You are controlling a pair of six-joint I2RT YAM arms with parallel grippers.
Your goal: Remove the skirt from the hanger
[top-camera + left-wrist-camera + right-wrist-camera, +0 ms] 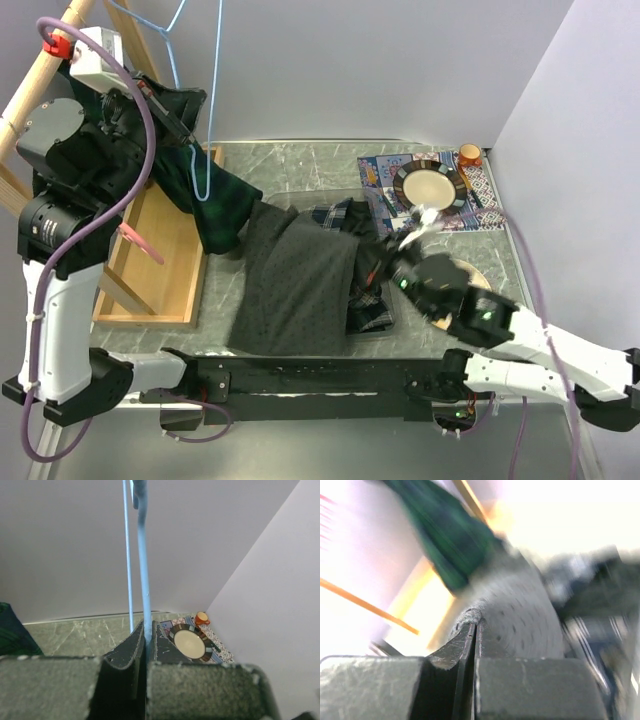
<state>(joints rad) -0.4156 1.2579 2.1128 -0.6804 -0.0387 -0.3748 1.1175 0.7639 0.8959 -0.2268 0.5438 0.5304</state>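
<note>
My left gripper (163, 108) is raised high at the left and shut on a light blue wire hanger (214, 90); in the left wrist view its jaws (146, 630) pinch the wire (144, 575). A dark green plaid cloth (215, 200) hangs below the hanger. A grey dotted skirt (295, 285) lies off the hanger on the table. My right gripper (388, 262) is at the skirt's right edge. In the blurred right wrist view it (475, 626) is shut on a fold of the grey dotted skirt (520, 625).
A wooden tray (150, 275) lies at the left and a wooden rack pole (40, 70) rises behind my left arm. A pile of dark plaid clothes (368, 300) lies under the skirt's right side. A plate (428, 186) on a patterned mat and an orange cup (468, 153) sit at the back right.
</note>
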